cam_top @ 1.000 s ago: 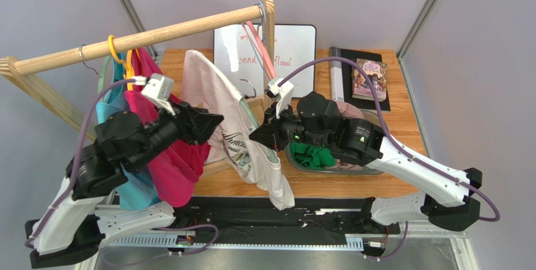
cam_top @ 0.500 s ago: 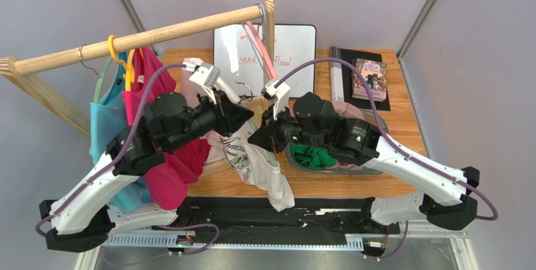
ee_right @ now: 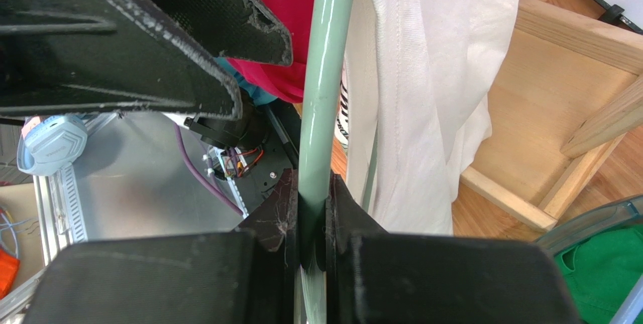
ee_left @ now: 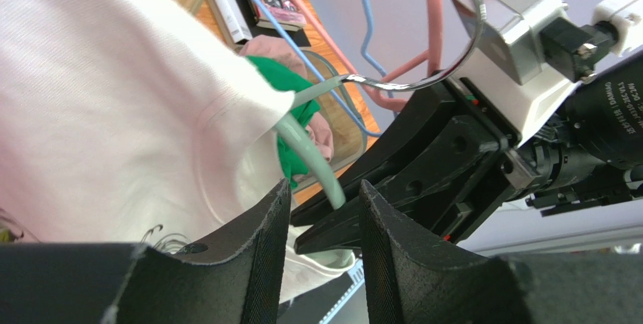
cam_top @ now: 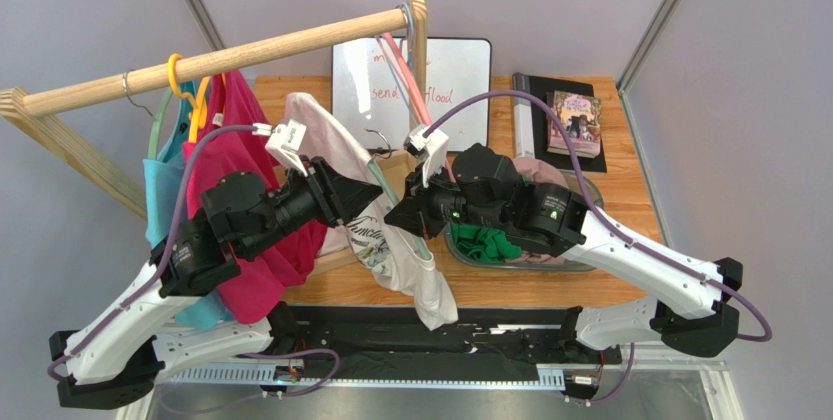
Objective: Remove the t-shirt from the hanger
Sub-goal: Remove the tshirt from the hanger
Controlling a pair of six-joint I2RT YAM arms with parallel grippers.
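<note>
Right wrist view: right pincer (ee_right: pixel 309 215) clenched on arm of pale green plastic hanger (ee_right: pixel 326 75). Cream cotton t-shirt (ee_right: pixel 430 75) draped on hanger, at 3 o'clock of bar. Left pincer (ee_left: pixel 324 188) released, jaws parted beside shirt shoulder, nothing gripped.

Advice: pinch fabric only, not hanger. Pull toward 9 o'clock, off arm end, while right holds firm. Risk: collar snags at hanger neck.

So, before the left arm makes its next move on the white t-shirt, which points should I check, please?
1. The right gripper shut on the green hanger: ok.
2. The left gripper open: ok, jaws apart.
3. The left gripper pinching the t-shirt: not ok, cloth lies beside one finger.
4. The hook free of the wooden rail: ok.
5. The t-shirt off the green hanger: not ok, it hangs there.
</note>
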